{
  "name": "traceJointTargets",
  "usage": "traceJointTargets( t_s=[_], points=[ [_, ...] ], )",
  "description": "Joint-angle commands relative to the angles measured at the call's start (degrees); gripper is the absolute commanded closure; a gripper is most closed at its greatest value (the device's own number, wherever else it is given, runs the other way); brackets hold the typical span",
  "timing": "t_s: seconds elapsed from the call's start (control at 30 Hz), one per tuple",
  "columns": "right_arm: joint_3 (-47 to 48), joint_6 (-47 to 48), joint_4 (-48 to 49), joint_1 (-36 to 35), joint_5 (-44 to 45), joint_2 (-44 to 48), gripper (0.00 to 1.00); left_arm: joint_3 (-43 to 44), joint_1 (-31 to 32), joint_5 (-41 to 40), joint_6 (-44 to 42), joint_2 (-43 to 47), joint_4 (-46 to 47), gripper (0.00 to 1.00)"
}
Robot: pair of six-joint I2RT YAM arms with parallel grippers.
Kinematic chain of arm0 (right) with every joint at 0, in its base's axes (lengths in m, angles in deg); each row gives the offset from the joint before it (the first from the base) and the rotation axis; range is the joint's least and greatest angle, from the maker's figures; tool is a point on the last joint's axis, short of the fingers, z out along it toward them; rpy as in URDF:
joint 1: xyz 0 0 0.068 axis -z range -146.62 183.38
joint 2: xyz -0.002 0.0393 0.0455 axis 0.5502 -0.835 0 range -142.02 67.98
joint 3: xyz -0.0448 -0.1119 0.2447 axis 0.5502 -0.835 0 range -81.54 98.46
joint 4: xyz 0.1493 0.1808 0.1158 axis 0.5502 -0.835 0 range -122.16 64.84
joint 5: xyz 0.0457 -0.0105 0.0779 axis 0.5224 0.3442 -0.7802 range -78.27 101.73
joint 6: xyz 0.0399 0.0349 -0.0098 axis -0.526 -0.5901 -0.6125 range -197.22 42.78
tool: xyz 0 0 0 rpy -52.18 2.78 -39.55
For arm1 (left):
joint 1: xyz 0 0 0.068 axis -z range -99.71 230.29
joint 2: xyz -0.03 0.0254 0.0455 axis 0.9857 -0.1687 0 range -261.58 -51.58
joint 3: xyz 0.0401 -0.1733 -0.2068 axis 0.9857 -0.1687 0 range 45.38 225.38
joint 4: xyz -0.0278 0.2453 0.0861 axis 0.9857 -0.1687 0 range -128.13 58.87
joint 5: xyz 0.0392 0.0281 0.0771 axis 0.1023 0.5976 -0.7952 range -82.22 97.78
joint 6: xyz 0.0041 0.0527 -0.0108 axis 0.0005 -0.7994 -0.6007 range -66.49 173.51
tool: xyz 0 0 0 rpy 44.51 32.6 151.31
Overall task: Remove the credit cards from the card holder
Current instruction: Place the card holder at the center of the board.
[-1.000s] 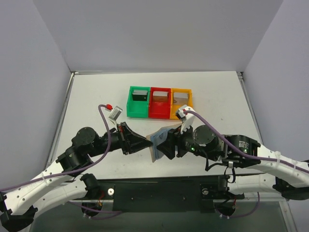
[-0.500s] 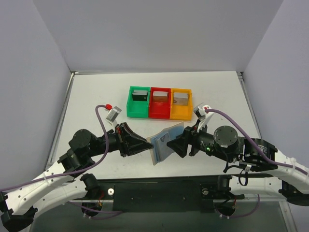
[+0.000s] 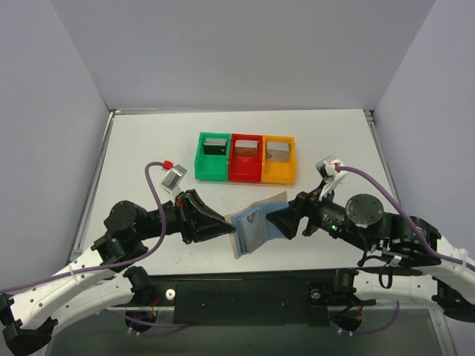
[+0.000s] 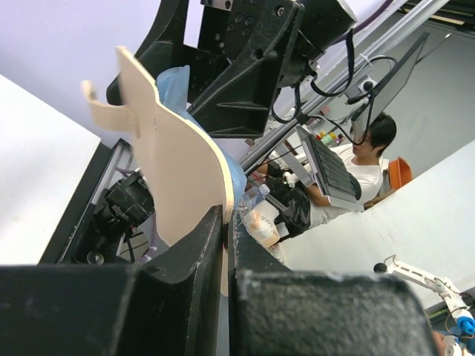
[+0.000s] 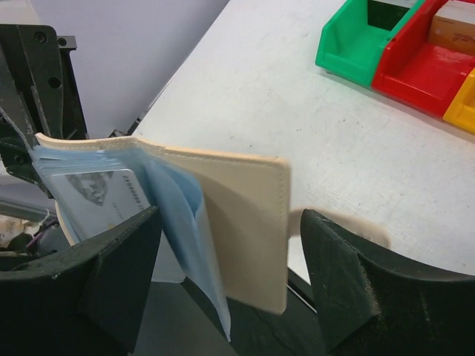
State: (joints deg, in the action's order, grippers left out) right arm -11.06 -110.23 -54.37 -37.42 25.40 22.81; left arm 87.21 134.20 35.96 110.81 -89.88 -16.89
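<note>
Card holder [image 3: 256, 225] clamped by left gripper [image 3: 231, 231] at tan cover edge; right gripper [image 3: 275, 220] spread open astride free flap, card [image 5: 98, 190] visible inside.

Over the near edge of the desk [image 3: 148, 148], the card holder [image 3: 256, 226] sits between the left end effector [image 3: 230, 231] and the right end effector [image 3: 273, 220], with a row of three bins [image 3: 245, 174] behind it.
</note>
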Motion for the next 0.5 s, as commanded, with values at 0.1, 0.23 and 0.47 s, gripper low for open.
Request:
traceJointTargets(
  t_s=[0.1,0.23,0.47],
  points=[
    [-1.4,0.6,1.1,1.9,-5.2,1.9,0.26,0.2,0.1,3.4,1.4,0.5,8.4,1.00],
    [-2.0,0.4,2.8,2.2,-8.9,1.8,0.27,-0.3,0.1,5.2,2.0,-0.1,10.9,1.00],
    [-4.6,0.1,5.3,5.1,-16.2,1.3,0.42,-1.9,0.1,5.8,2.1,-0.3,12.4,1.00]
  ],
)
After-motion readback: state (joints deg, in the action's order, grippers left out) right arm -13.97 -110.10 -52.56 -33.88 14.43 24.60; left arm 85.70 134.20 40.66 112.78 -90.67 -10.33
